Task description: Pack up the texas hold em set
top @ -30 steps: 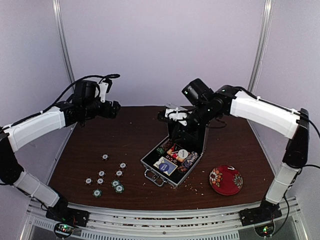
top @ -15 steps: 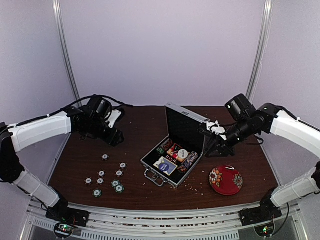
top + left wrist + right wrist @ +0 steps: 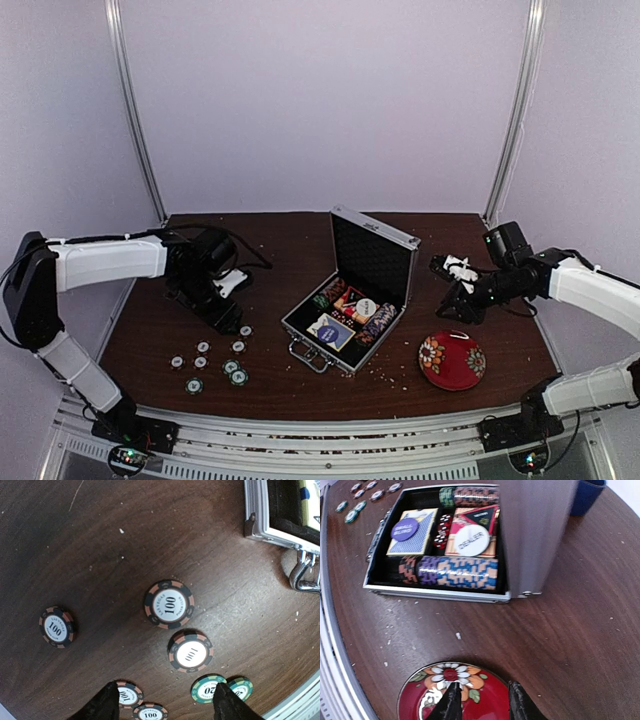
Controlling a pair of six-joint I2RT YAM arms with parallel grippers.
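The silver briefcase [image 3: 305,338] lies open mid-table with its lid [image 3: 372,255] upright. Inside are rows of chips [image 3: 455,572], the blue-and-cream card box [image 3: 415,532] and a white dealer button [image 3: 471,540]. Several loose poker chips [image 3: 215,362] lie on the table left of the case. My left gripper [image 3: 165,706] hovers low over them, open, with a black-and-salmon 100 chip [image 3: 190,651] just ahead and a green chip [image 3: 209,689] by the right finger. My right gripper [image 3: 485,705] hangs over the red bowl, jaws a little apart, holding nothing.
The red floral bowl [image 3: 452,360] sits right of the case near the front edge. A dark blue mug [image 3: 587,492] stands behind the lid. The case's handle [image 3: 302,575] points toward the front left. Crumbs dot the brown table [image 3: 280,250].
My left arm has come down from the back left to the loose chips, its jaws narrower. The right arm has left the case lid and swung right, down over the red bowl.
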